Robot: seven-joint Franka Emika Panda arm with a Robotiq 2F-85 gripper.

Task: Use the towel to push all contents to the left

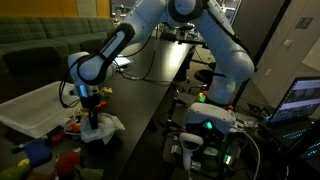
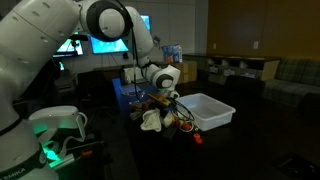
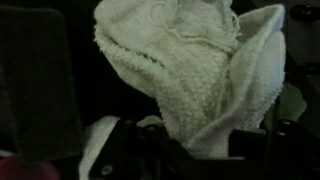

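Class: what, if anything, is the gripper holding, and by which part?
The gripper appears to hold the white terry-cloth towel by its bunched-up top; the rest hangs over the dark table.

In an exterior view my tool [image 1: 93,105] hangs straight above the towel [image 1: 101,129], which hangs from it over the bench [image 1: 150,85]. The bin [image 1: 35,108] stands on the bench near the towel, with small items [image 1: 72,126] between them. More toys [image 1: 42,155] lie in front of the bin, by the bench edge.
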